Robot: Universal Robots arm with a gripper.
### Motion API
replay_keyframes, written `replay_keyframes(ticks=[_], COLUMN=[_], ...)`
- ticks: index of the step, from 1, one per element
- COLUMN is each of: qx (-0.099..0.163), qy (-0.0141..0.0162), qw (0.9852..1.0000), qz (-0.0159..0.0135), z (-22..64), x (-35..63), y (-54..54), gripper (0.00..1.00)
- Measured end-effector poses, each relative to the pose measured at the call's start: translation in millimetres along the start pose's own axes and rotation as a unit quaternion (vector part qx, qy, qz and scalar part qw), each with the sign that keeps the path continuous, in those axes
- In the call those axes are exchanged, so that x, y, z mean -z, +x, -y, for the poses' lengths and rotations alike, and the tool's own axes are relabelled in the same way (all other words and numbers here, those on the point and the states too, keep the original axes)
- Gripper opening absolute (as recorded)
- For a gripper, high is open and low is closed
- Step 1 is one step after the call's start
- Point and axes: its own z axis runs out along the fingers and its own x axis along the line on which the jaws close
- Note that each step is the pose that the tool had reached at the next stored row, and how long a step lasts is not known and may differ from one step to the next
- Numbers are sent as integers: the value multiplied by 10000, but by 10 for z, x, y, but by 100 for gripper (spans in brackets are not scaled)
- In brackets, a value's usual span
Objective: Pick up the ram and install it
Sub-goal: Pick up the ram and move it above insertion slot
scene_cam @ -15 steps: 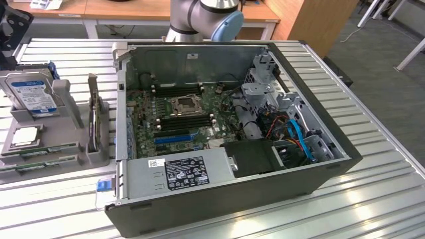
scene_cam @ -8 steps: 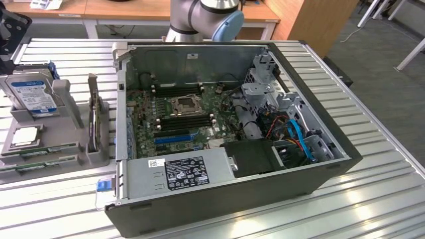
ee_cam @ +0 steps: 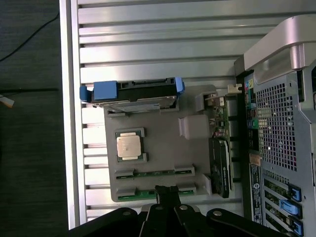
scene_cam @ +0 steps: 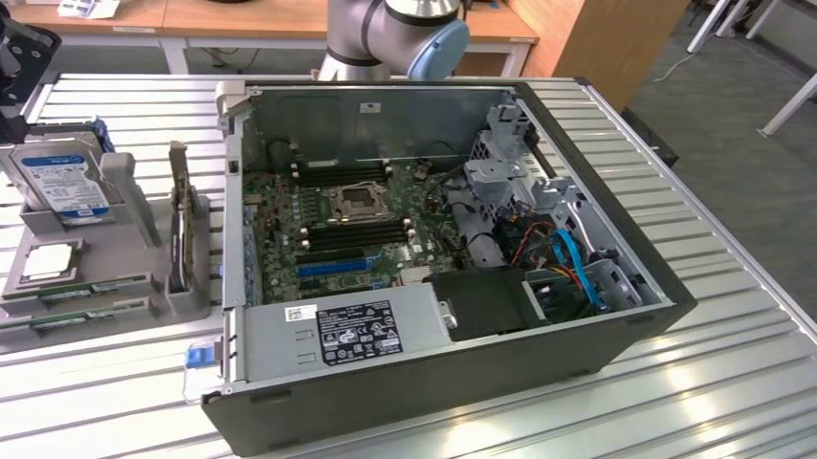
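Closest in, in the wrist view, the black claw [ee_cam: 168, 190] is clenched, its tips pressed together with nothing between them. It hangs high above the ram [ee_cam: 140, 194], a long, thin green circuit-board stick standing on its long edge in the outermost groove of a grey moulded plastic tray [ee_cam: 158, 143]. The tips stop well above the stick, not touching it.

A second green stick [ee_cam: 153, 173] stands in the next groove, parallel to the first. Beyond it in the same tray sit a square silver processor chip [ee_cam: 129, 146] and a metal hard drive with blue plastic rails [ee_cam: 131, 91], standing on edge. A dark expansion card [ee_cam: 221, 165] stands upright along the tray's side nearest the computer.

In the exterior view the tray [scene_cam: 121, 182] sits at the ribbed metal desk's [scene_cam: 715, 382] edge on the exterior view's left, with the ram [scene_cam: 77, 316], the second stick [scene_cam: 77, 287], the chip [scene_cam: 49, 260], the drive [scene_cam: 57, 182] and the card [scene_cam: 179, 220] all in place. Just beside it, filling the middle of the desk, lies a big dark grey computer case [scene_cam: 511, 373], side panel off. Inside are a green motherboard [scene_cam: 344, 206] and a silver power supply box [scene_cam: 344, 330] with a black label.
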Motion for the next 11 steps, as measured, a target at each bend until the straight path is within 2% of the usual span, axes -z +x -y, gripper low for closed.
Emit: replay_keyframes(ticks=[7, 11], qx=[6, 118], qy=[-1, 2], qw=[10000, 9999], qz=[2, 1], z=[0, 0], x=[0, 0], y=[0, 0], gripper=[10, 10])
